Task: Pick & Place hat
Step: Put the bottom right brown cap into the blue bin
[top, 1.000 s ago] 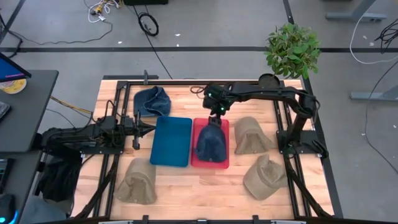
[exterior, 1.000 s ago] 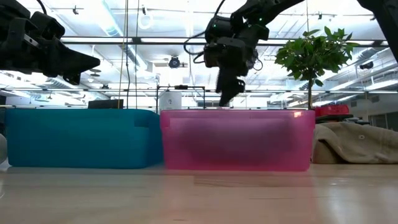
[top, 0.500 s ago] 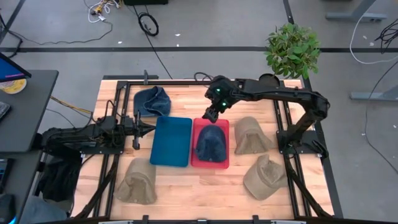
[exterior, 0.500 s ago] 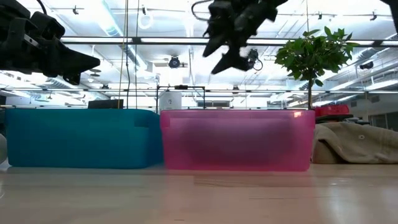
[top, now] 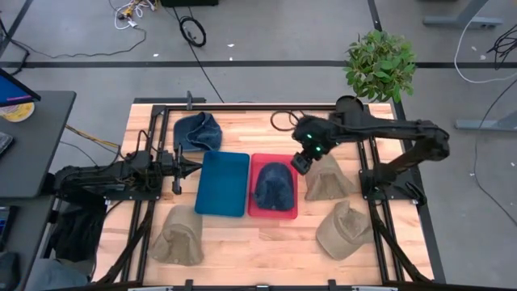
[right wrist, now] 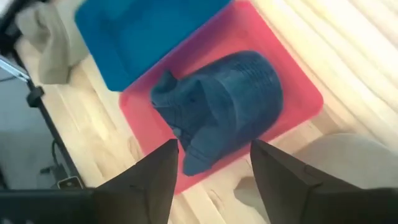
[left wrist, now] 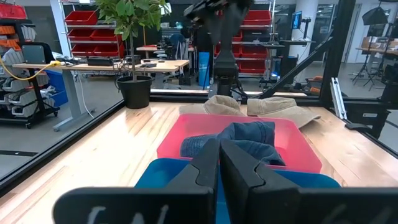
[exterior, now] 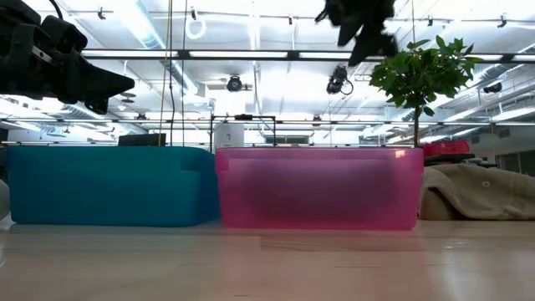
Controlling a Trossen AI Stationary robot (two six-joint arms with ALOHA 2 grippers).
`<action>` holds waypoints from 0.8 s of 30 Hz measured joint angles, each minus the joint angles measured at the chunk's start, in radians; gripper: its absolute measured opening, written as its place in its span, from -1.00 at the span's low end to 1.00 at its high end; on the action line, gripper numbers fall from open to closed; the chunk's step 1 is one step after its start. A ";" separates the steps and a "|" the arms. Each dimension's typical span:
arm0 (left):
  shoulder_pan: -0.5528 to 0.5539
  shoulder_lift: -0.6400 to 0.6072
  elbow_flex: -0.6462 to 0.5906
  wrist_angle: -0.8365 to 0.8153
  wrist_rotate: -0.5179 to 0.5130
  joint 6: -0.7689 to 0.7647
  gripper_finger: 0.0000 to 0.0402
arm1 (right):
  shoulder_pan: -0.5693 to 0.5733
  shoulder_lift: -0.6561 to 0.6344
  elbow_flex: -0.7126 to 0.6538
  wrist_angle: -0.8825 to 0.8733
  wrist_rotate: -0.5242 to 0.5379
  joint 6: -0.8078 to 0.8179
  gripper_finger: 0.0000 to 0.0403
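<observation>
A dark blue hat [top: 275, 184] lies crown up in the red tray [top: 289, 212], also visible in the right wrist view [right wrist: 227, 102]. My right gripper [top: 300, 166] hangs open high above the tray's right rim, next to a tan hat [top: 326, 175]; its fingers [right wrist: 166, 163] hold nothing. My left gripper [top: 194, 167] stays shut and level at the left of the blue tray [top: 222, 183], its fingers [left wrist: 219, 149] pointing across both trays.
A second blue hat [top: 196, 129] lies at the far left of the table. Two more tan hats [top: 343, 228] [top: 178, 234] lie near the front edge. A potted plant [top: 380, 65] stands at the far right corner. Black frame rails edge the table.
My right gripper has risen from just over the blue hat in the red tray and swung toward the table's right edge, rolling its wrist as it went. The hat stays in the tray.
</observation>
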 joint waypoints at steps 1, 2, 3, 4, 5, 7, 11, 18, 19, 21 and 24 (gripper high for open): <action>0.000 0.000 0.000 0.000 0.000 0.000 -0.92 | 0.022 -0.016 0.000 0.005 0.029 0.014 0.01; 0.000 0.000 0.000 0.000 0.000 0.000 -0.92 | 0.042 -0.032 0.000 0.011 0.056 0.027 0.01; 0.000 0.000 0.000 0.000 0.000 0.000 -0.92 | 0.063 -0.048 0.000 0.019 0.081 0.041 0.01; 0.000 0.000 0.000 0.000 0.000 0.000 -0.92 | 0.079 -0.061 0.000 0.025 0.107 0.056 0.01; 0.000 0.000 0.000 0.000 0.000 0.000 -0.92 | 0.095 -0.073 0.000 0.025 0.130 0.067 0.01; 0.000 0.000 0.000 0.000 0.000 0.000 -0.92 | 0.119 -0.092 0.000 0.017 0.164 0.081 0.01; 0.000 0.000 0.000 0.000 0.000 0.000 -0.92 | 0.157 -0.130 -0.009 -0.073 0.193 0.120 0.01; 0.000 0.000 0.000 0.000 0.000 0.000 -0.92 | 0.241 -0.276 -0.204 -0.089 0.071 0.269 0.01; 0.000 0.000 0.000 0.000 0.000 0.000 -0.92 | 0.262 -0.298 -0.236 -0.066 0.065 0.301 0.01; 0.000 0.000 0.000 0.000 0.000 0.000 -0.92 | 0.311 -0.343 -0.296 -0.036 0.058 0.366 0.01; 0.000 0.000 0.000 0.000 0.000 0.000 -0.92 | 0.382 -0.397 -0.368 -0.006 0.058 0.473 0.01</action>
